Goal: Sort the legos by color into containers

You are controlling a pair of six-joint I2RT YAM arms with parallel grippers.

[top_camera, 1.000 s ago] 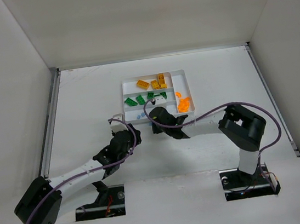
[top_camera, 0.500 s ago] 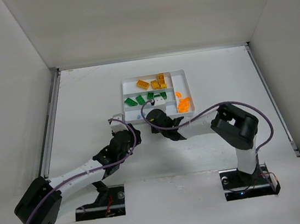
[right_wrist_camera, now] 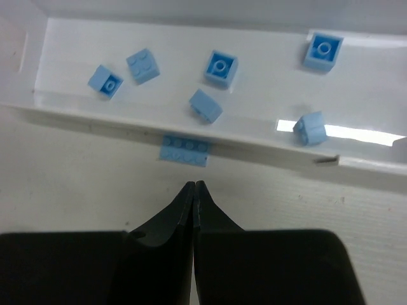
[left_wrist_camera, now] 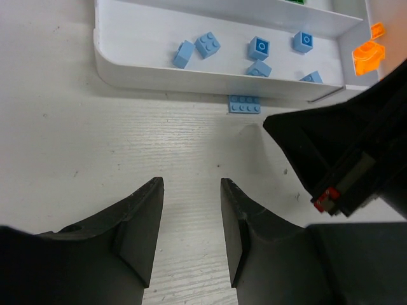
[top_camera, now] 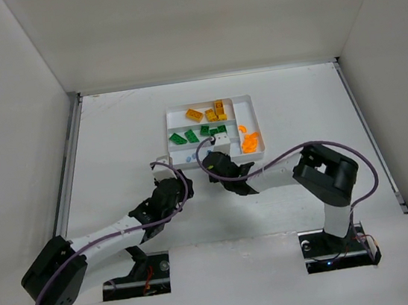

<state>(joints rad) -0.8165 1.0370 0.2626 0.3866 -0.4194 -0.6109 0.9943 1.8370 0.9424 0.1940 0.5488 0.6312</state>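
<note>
Right wrist: flat blue lego (right_wrist_camera: 184, 150) lies just beyond the pressed-together right claw (right_wrist_camera: 194, 185).

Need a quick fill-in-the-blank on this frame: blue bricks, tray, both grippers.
The flat light blue plate lies on the ____, just outside the tray's near wall.
The near slot holds ____ light blue bricks.
The right gripper is ____, gripping nothing.
The left gripper stands ____ and empty.
Missing words: table; six; shut; open.
</note>
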